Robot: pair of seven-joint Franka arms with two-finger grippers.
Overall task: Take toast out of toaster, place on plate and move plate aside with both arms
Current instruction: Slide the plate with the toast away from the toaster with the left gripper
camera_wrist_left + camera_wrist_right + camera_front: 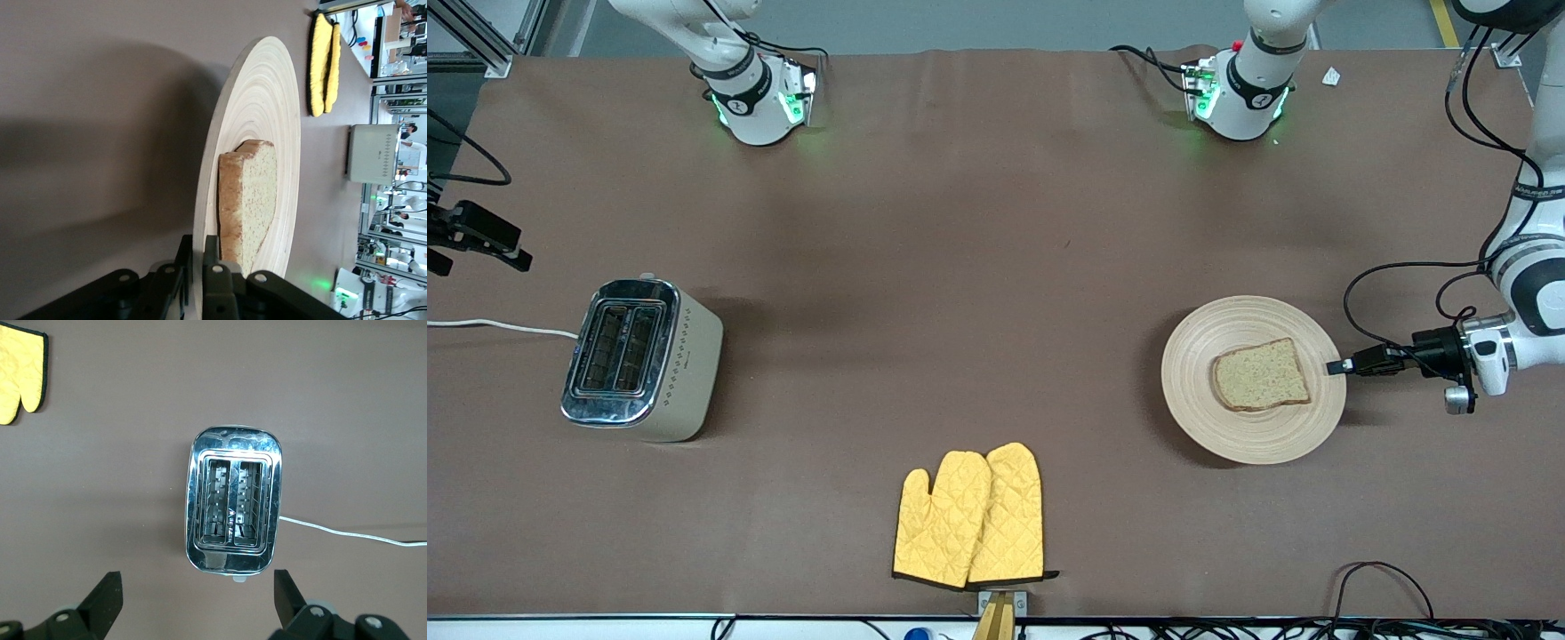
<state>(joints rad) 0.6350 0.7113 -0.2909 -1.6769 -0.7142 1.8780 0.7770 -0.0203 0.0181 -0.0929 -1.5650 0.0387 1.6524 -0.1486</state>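
**Left claw pinches the plate, toast rides along**

The left gripper [1336, 366] is squeezed tight on the rim of the plate [1227, 436], at the edge toward the left arm's end of the table. One finger sits on top of the rim and one sits under it, so the plate cannot slip. It holds the edge and not the middle, probably so it can carry the plate without touching the food.

Just past the claw's tips lies the toast [1261, 374], flat on the plate. It is out of the toaster already.

The right gripper [197, 597] hangs over the toaster [640, 360], well apart from the left claw, with its fingers spread wide and nothing in them. Both slots look empty. It waits.

A pair of yellow oven mitts [971, 516] lies between the plate and the toaster.

I think moving the plate aside is the step in hand.
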